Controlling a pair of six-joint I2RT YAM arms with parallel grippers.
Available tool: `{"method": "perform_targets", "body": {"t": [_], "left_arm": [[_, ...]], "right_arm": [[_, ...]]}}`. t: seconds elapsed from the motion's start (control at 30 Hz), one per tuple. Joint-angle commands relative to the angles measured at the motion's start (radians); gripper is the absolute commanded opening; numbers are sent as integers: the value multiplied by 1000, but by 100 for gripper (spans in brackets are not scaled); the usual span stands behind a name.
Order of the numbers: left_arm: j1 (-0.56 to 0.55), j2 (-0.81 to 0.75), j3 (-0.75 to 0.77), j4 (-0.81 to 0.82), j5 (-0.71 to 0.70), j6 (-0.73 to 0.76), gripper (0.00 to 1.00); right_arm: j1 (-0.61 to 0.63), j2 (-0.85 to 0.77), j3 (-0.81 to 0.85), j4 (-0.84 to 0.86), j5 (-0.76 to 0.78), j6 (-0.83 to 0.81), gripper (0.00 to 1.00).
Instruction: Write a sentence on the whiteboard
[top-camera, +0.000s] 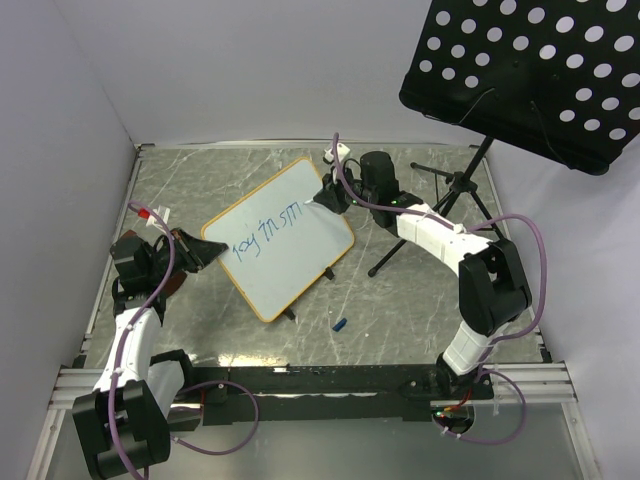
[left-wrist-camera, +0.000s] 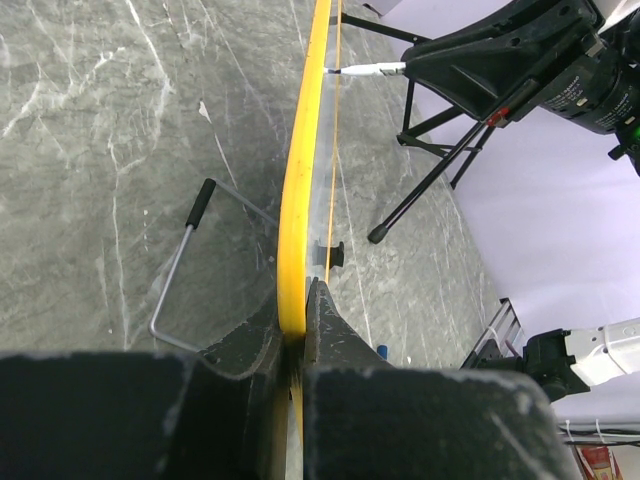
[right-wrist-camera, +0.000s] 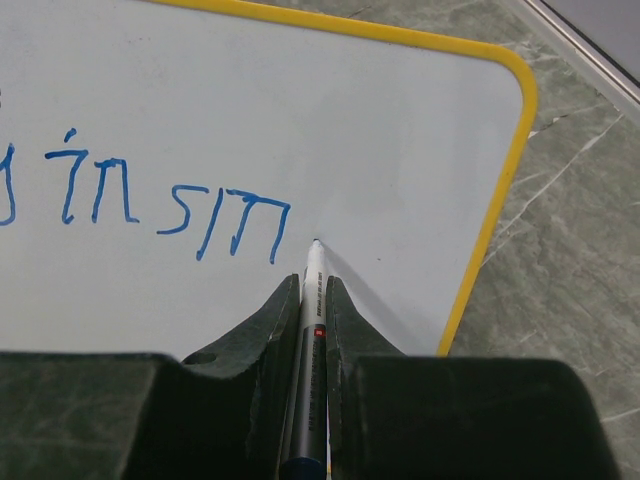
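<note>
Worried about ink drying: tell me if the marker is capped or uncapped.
Uncapped: the marker shows a bare tip resting on the whiteboard, just right of the blue letters.

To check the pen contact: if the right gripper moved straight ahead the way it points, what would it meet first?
The whiteboard. The marker held in the right gripper has its tip at the white surface, beside the last blue letters, touching it, it seems.

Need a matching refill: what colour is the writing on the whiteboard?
Blue; the writing on the whiteboard shows best in the right wrist view.
</note>
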Motion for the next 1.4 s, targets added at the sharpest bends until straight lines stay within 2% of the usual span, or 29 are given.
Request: {"method": "perform_targets", "body": {"t": [0.0,0.87,1.37], "left_arm": [[-15,1,17,7,17,116,1],[-16,1,19,5,14,119,1],[-16,3,19,6,16,121,1]], "right_arm": [[1,12,50,60,11,9,0],[22,32,80,-2,-57,-18,0],[19,6,50,-48,-41,-63,0]]}}
